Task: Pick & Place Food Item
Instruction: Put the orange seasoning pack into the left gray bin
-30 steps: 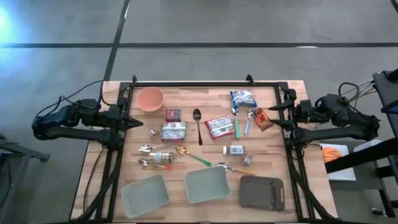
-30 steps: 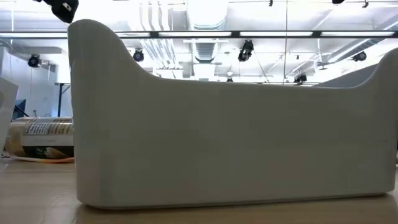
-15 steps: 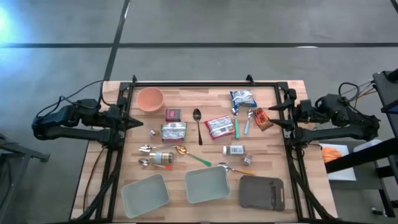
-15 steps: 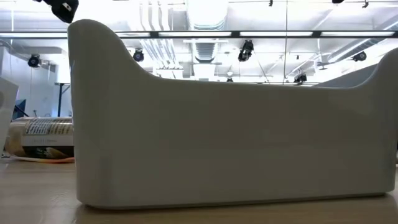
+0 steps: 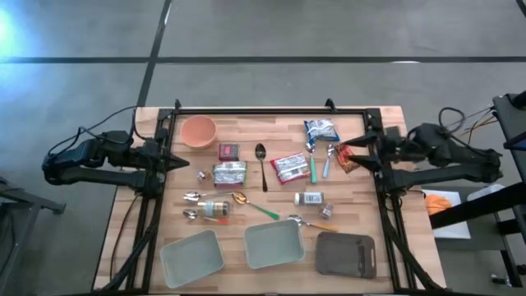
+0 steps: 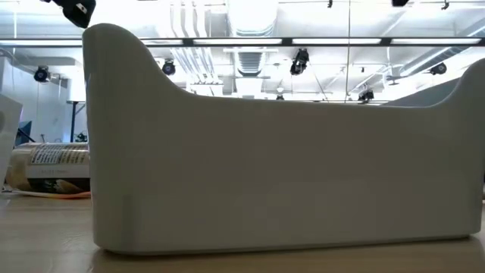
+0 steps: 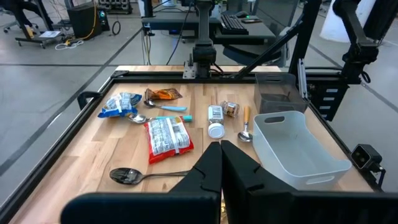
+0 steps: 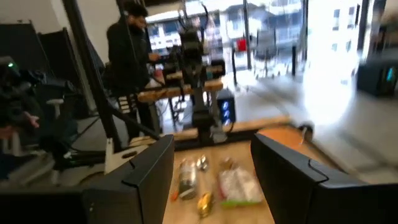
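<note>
Several food packets lie flat on the wooden table: a blue-and-white bag (image 5: 320, 130), a red-and-white packet (image 5: 289, 168), an orange packet (image 5: 348, 159), a green-and-silver packet (image 5: 230, 173) and a small red box (image 5: 228, 151). My right gripper (image 5: 349, 148) hangs level above the table's right side, over the orange packet, open with nothing between its fingers (image 8: 211, 180). My left gripper (image 5: 177, 162) waits shut at the table's left edge (image 7: 221, 168), pointing across the table.
A pink bowl (image 5: 198, 130) stands far left. Two pale bins (image 5: 191, 257) (image 5: 272, 244) and a dark tray (image 5: 346, 253) sit along the near edge; one bin's wall (image 6: 280, 174) fills the low view. Spoons (image 5: 260, 156), a jar (image 5: 215, 208) and small bottles lie mid-table. A person (image 8: 130, 43) stands beyond the table.
My right gripper has moved level from the table's right edge toward the table's left and now hangs above the orange packet. Its fingers stay apart. The left arm and all the things on the table have kept still.
</note>
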Controlling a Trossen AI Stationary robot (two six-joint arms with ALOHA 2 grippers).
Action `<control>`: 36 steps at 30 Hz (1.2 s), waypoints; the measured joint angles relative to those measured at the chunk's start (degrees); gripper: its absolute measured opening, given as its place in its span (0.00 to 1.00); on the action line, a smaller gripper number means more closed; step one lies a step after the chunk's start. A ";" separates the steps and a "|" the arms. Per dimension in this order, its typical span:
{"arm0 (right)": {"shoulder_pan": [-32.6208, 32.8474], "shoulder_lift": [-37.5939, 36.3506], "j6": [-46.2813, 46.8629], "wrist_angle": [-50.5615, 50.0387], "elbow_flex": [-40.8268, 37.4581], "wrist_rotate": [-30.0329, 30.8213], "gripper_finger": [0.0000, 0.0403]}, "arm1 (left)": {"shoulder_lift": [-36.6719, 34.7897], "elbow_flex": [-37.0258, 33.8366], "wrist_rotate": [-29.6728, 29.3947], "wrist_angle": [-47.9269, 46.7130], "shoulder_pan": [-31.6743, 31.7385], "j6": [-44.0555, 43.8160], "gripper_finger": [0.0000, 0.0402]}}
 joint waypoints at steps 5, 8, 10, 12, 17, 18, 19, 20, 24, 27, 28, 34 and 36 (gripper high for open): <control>0.00 5.79 6.57 2.15 -0.07 0.37 0.53 | 1.33 0.03 -0.22 8.83 -0.04 -11.42 0.00; 0.00 8.58 10.17 7.04 -0.05 1.14 0.53 | 2.62 0.05 -3.33 13.50 0.15 -12.64 0.00; 0.00 9.77 10.56 10.57 -0.04 1.14 0.53 | 3.77 0.05 -2.99 15.19 0.14 -12.27 0.00; 0.04 10.22 10.44 11.53 -0.04 1.14 0.53 | 4.80 0.03 -1.66 14.68 0.13 -11.78 0.00; 0.04 10.94 10.59 11.71 -0.02 1.11 0.53 | 5.75 0.03 2.56 14.33 0.11 -19.81 0.00; 0.04 11.05 10.62 11.85 -0.02 1.11 0.53 | 5.72 0.03 2.70 14.33 0.10 -21.94 0.00; 0.04 11.14 10.95 11.98 -0.02 1.10 0.53 | 5.70 0.03 2.88 14.29 0.09 -24.46 0.00; 0.04 11.15 11.74 12.06 -0.02 1.09 0.53 | 5.65 0.03 2.89 14.20 0.09 -27.39 0.00; 0.04 11.08 19.68 11.98 -0.02 1.03 0.53 | 5.43 0.03 2.87 13.74 0.13 -34.29 0.00; 0.02 11.10 23.37 12.06 -0.02 1.01 0.53 | 5.50 0.03 3.03 12.60 0.11 -33.08 0.00; 0.02 11.09 22.43 11.75 -0.02 1.06 0.53 | 5.55 0.03 2.81 12.67 0.13 -32.23 0.00; 0.15 11.10 22.92 8.72 -0.04 0.81 0.53 | 5.61 0.04 -5.22 12.77 0.15 -32.31 0.00; 0.15 11.02 23.79 7.28 -0.04 0.79 0.53 | 5.61 0.04 -7.29 12.77 0.15 -33.69 0.00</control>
